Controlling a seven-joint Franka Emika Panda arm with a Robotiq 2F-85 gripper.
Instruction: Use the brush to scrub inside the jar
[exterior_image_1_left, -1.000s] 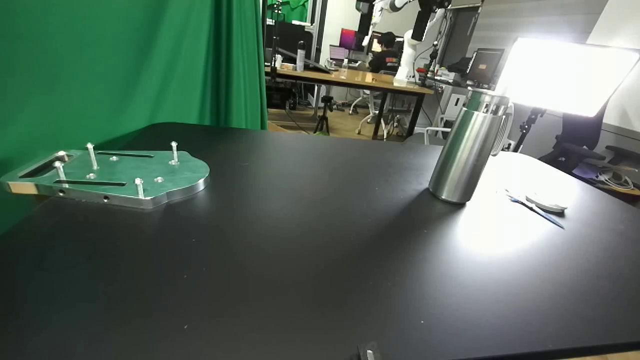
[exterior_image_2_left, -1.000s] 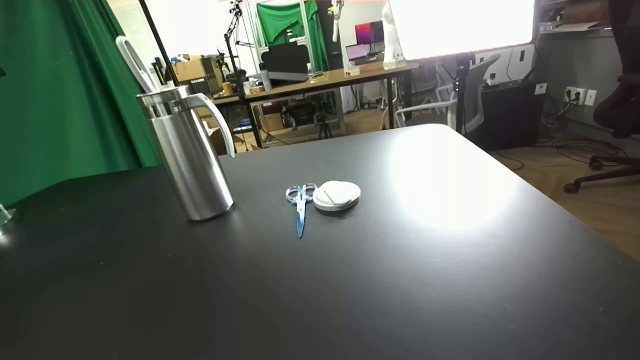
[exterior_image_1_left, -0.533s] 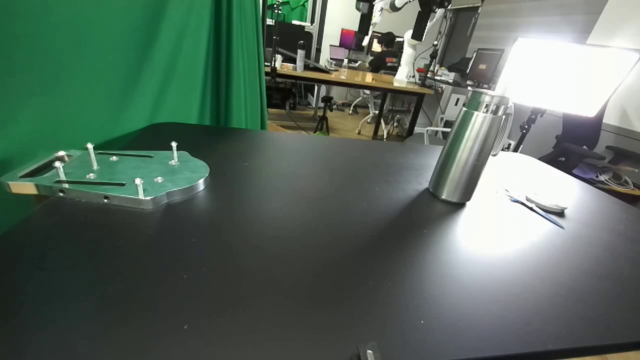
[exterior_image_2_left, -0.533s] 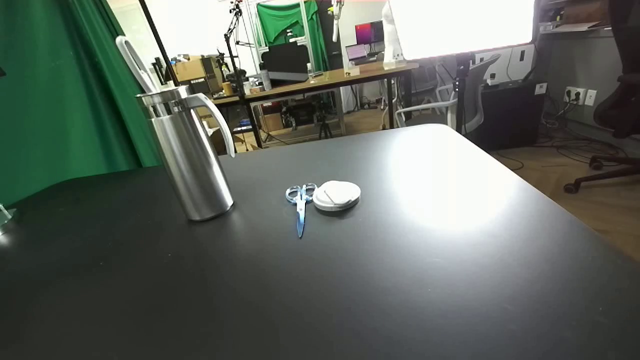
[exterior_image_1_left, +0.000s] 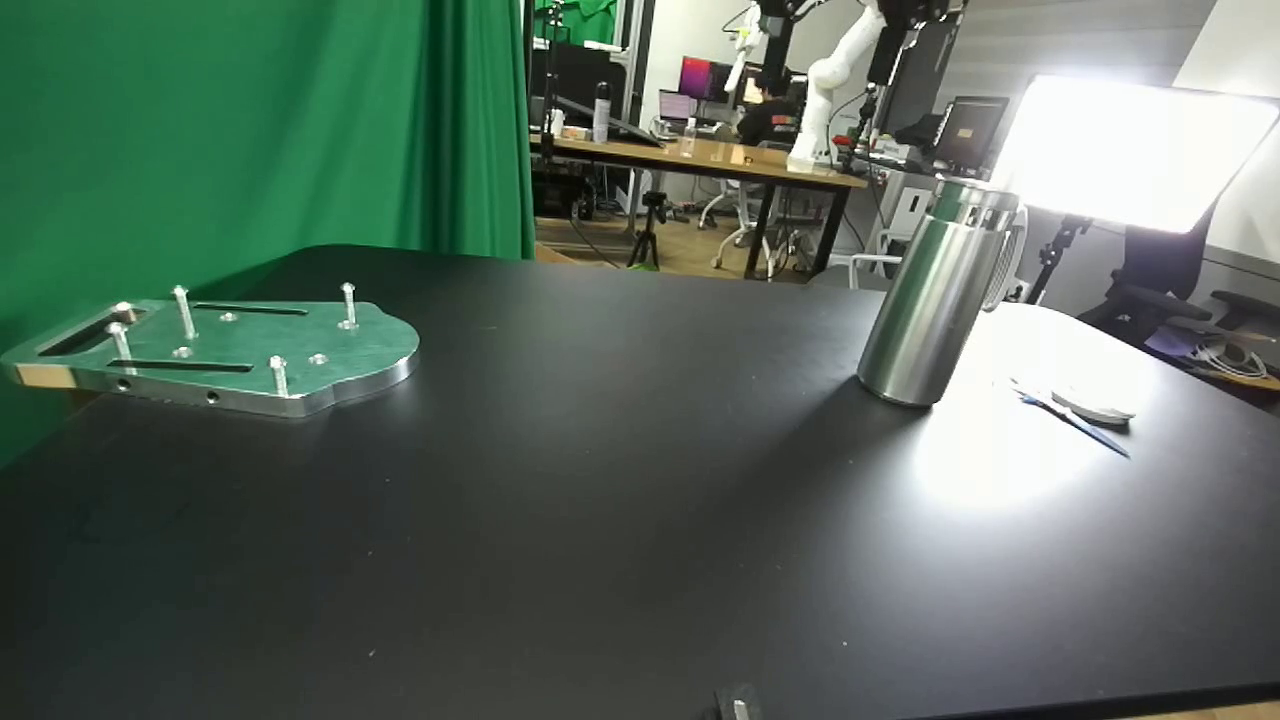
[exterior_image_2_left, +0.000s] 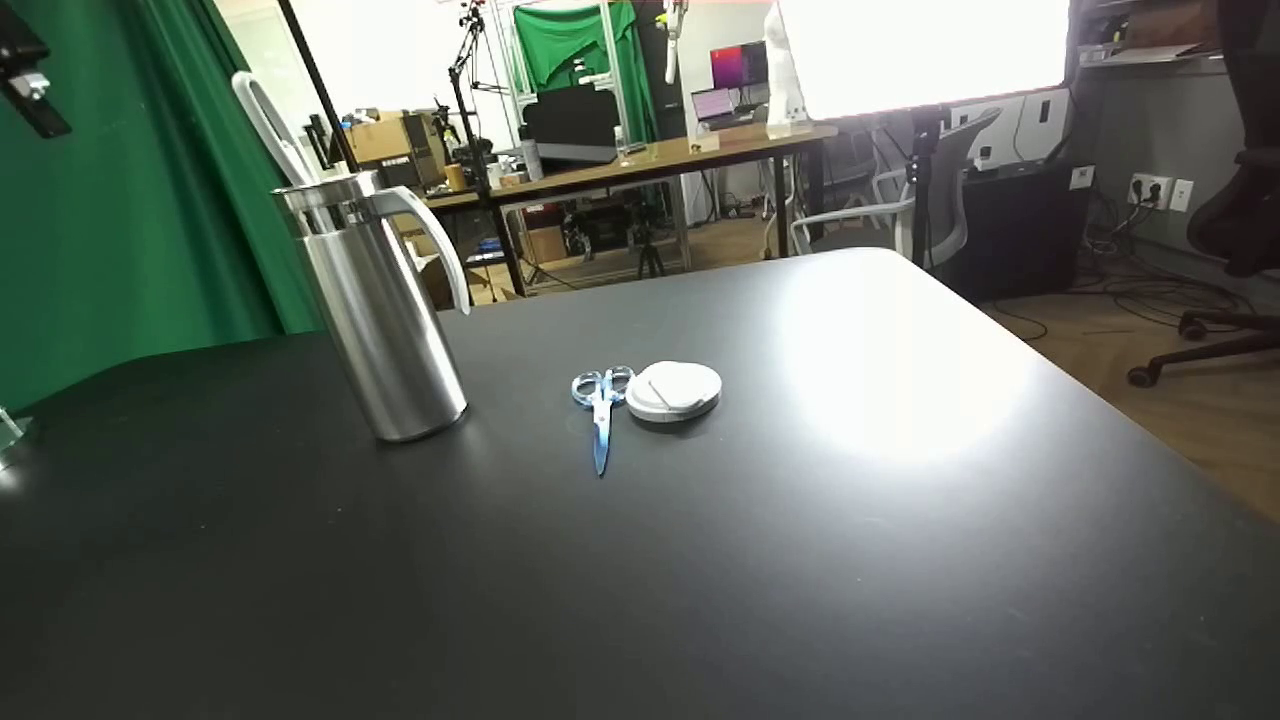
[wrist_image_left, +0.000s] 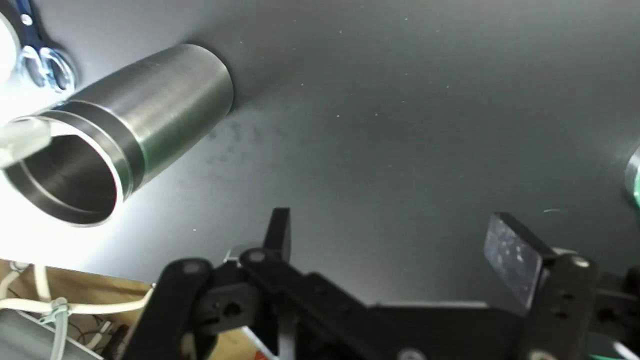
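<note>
The jar is a tall brushed-steel pitcher standing on the black table, in both exterior views (exterior_image_1_left: 915, 310) (exterior_image_2_left: 385, 320). In the wrist view the jar (wrist_image_left: 170, 90) is at the left, its open mouth facing the camera. The brush shows as a white looped handle (exterior_image_2_left: 268, 125) rising out of the jar's mouth; its head is hidden inside. The handle's blurred end (wrist_image_left: 22, 142) crosses the rim in the wrist view. My gripper (wrist_image_left: 390, 230) is open and empty, above the table and apart from the jar. Its black fingers hang at the top of an exterior view (exterior_image_1_left: 828, 82).
Blue scissors (exterior_image_2_left: 600, 425) and a white rounded item (exterior_image_2_left: 672, 392) lie beside the jar on its handle side. A metal plate with upright bolts (exterior_image_1_left: 250, 345) sits at the table's far side. A bright lamp panel (exterior_image_1_left: 1140, 150) stands behind the jar.
Over the last half second my gripper has moved towards the jar's side, and more of it shows at the upper left of an exterior view. The jar and brush have not moved.
</note>
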